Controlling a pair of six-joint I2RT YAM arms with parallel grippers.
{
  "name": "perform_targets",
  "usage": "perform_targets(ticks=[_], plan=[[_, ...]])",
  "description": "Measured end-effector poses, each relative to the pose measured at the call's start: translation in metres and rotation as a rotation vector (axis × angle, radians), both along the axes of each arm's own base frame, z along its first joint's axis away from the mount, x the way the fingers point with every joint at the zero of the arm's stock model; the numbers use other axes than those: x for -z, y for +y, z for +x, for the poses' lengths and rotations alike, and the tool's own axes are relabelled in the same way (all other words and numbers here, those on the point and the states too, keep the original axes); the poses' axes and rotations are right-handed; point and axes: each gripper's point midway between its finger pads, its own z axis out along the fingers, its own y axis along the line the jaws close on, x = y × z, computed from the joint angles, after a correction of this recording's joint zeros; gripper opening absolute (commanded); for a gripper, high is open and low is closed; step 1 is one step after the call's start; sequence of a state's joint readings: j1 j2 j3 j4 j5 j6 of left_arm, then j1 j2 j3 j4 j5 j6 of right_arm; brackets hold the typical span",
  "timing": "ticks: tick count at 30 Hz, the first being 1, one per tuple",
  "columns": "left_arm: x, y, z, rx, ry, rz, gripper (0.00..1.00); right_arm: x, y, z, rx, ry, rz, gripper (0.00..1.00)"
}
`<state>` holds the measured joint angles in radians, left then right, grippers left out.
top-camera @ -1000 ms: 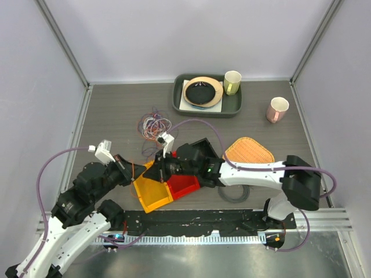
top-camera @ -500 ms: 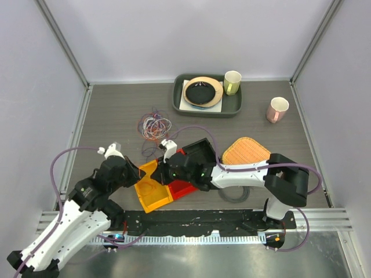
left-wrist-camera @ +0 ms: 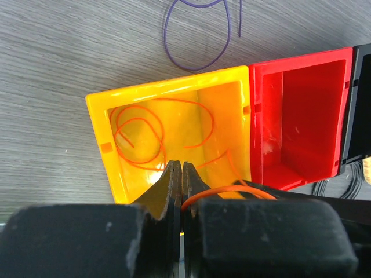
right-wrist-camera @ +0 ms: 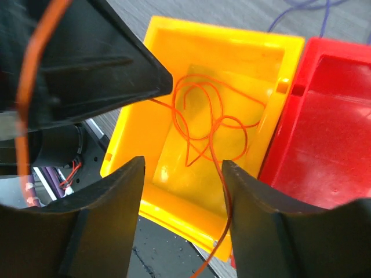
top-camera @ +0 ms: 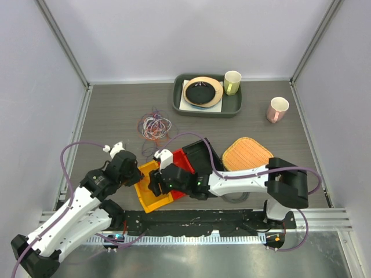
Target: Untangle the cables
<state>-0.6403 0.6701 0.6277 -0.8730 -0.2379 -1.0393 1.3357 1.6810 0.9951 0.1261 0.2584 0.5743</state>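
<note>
A tangle of thin cables (top-camera: 154,125), orange-red, purple and white, lies on the table beyond the bins. An orange cable (left-wrist-camera: 222,189) comes out from between my left gripper's (left-wrist-camera: 178,165) shut jaws and arcs right, and more of it lies coiled in the yellow bin (left-wrist-camera: 98,116). My right gripper (right-wrist-camera: 182,168) hangs open over the same bin (right-wrist-camera: 174,223). A strand of the orange cable (right-wrist-camera: 213,148) runs down along its right finger, ungripped. From above, the left gripper (top-camera: 141,172) and right gripper (top-camera: 152,184) sit close together over the yellow bin (top-camera: 145,202). A purple cable (left-wrist-camera: 194,70) loops just beyond the bin.
A red bin (top-camera: 181,155) and a black bin (top-camera: 204,152) adjoin the yellow one. A woven orange mat (top-camera: 248,153) lies to the right, with a ring (top-camera: 235,197) near the right arm. At the back stand a dark tray (top-camera: 235,104), a yellow-green cup (top-camera: 232,81) and a pink cup (top-camera: 277,109).
My right gripper has opened and moved nearer, over the yellow bin. The left gripper stayed shut and came down at the bin's edge.
</note>
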Motion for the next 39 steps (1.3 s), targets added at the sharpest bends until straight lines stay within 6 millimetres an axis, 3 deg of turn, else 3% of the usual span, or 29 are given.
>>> perform_targets(ticks=[7,9,13,16,18,19,20,23,25,32,37,39], plan=[[0.013,-0.001,0.002,0.008,0.063,0.053,0.0,-0.068,-0.022,0.012,0.08,-0.08,0.118,0.8],[0.018,-0.001,0.002,0.008,0.087,0.074,0.0,-0.09,-0.036,0.017,0.122,-0.113,0.161,0.83],[0.021,0.001,0.004,0.001,0.113,0.108,0.0,-0.112,-0.065,0.028,0.224,-0.165,0.208,0.85],[0.016,0.002,0.006,0.0,0.115,0.126,0.0,-0.109,-0.091,0.037,0.311,-0.196,0.201,0.87],[0.012,0.001,0.008,0.007,0.118,0.135,0.08,-0.101,-0.109,0.042,0.365,-0.214,0.182,0.88],[0.012,0.0,0.009,0.011,0.124,0.141,0.16,-0.097,-0.118,0.045,0.394,-0.222,0.173,0.88],[0.012,-0.001,0.01,0.016,0.133,0.148,0.37,-0.094,-0.125,0.046,0.413,-0.228,0.168,0.88],[0.017,0.001,0.007,0.036,0.174,0.185,0.6,-0.089,-0.14,0.048,0.449,-0.241,0.162,0.88],[0.019,0.002,0.004,0.054,0.199,0.207,0.67,-0.089,-0.145,0.049,0.46,-0.247,0.164,0.88],[-0.001,-0.002,0.005,0.094,0.179,0.195,0.88,-0.09,-0.137,0.044,0.413,-0.239,0.175,0.84],[-0.025,-0.004,0.006,0.12,0.112,0.154,1.0,-0.078,-0.113,0.037,0.318,-0.212,0.11,0.79],[-0.035,-0.005,0.006,0.12,0.073,0.129,1.0,-0.072,-0.102,0.035,0.275,-0.204,0.062,0.76]])
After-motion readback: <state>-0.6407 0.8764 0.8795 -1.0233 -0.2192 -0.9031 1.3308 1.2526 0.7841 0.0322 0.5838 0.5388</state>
